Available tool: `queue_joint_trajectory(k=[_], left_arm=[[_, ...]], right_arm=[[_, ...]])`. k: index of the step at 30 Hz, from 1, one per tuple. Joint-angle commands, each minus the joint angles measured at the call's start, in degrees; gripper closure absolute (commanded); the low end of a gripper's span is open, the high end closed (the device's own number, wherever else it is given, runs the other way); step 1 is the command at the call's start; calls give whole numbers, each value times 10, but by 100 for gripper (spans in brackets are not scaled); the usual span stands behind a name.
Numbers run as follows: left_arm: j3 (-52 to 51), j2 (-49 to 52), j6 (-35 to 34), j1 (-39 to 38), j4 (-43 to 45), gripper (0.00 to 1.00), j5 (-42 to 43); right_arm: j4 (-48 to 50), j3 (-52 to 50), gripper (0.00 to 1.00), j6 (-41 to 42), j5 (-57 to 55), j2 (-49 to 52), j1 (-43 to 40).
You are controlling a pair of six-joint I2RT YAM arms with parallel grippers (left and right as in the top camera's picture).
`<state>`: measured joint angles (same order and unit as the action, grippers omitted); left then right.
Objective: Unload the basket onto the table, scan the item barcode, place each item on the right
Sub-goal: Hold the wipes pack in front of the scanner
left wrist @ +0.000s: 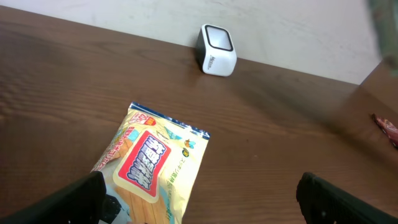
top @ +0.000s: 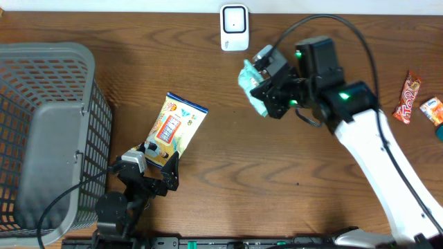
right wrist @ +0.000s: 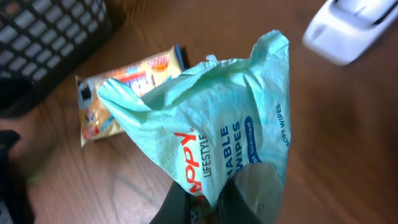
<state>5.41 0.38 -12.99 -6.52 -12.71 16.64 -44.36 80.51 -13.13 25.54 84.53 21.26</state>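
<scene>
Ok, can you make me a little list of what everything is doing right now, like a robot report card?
Right gripper: shut on the teal wipes pack, lifted off the table
Scanner: white, at the table's far edge, close to the wipes pack
Left gripper: open, at the near end of the yellow snack bag, not gripping it
Snack bag: lying flat on the table
Basket: grey, on the left
Red candy bar: far right

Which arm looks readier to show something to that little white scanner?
Right. The right hand is shut on the green wipes pack, held close to the white scanner. The left hand is open by the yellow snack bag, farther off.
</scene>
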Motion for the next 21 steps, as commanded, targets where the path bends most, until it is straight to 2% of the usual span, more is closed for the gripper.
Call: queue_joint_trajectory(k=[1,21], left_arm=[[-9,-1,12,2,-14,2,9],[-9,-1,12,2,-14,2,9]], right_arm=[[-2,3,99,20,-30,-19,2],[-8,3,99,20,-37,-23,2]])
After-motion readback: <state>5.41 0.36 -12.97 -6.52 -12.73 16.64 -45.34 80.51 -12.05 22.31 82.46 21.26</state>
